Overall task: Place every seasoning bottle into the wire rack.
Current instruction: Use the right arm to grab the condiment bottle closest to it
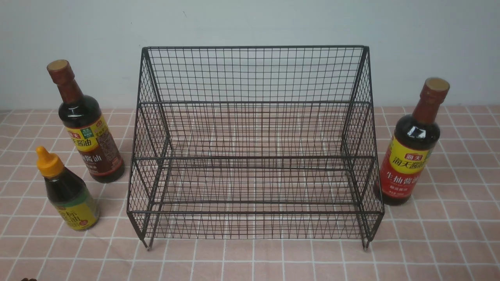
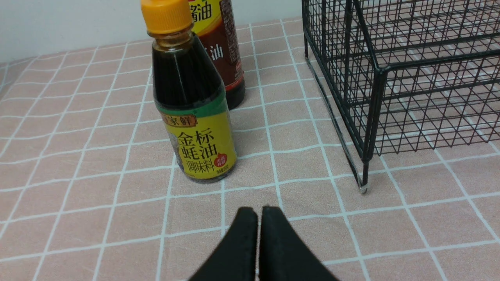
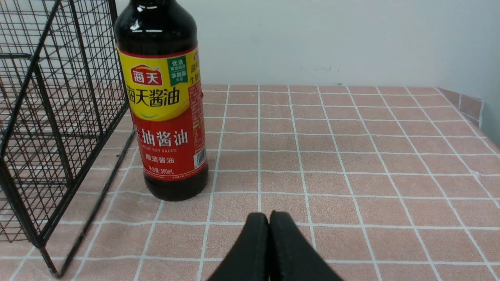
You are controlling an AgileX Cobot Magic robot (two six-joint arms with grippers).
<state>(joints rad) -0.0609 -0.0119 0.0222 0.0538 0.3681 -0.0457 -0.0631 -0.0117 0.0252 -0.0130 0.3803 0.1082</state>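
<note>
wire rack (image 1: 254,102): middle of checked cloth (image 1: 449,234); 3 bottles upright on the cloth, outside it
left gripper (image 2: 258,214): tips pressed together; orange-cap bottle (image 2: 194,117) just ahead, not touching; brown-label bottle (image 2: 220,50) behind that
right gripper (image 3: 269,217): tips pressed together; red-label bottle (image 3: 164,117) ahead, beside rack, not touching

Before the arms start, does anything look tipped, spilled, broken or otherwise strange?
Nothing stands out. The short orange-capped bottle and the brown-label bottle stand upright left of the wire rack, the red-label bottle upright on its right, all capped. No spill shows on the checked cloth.
</note>
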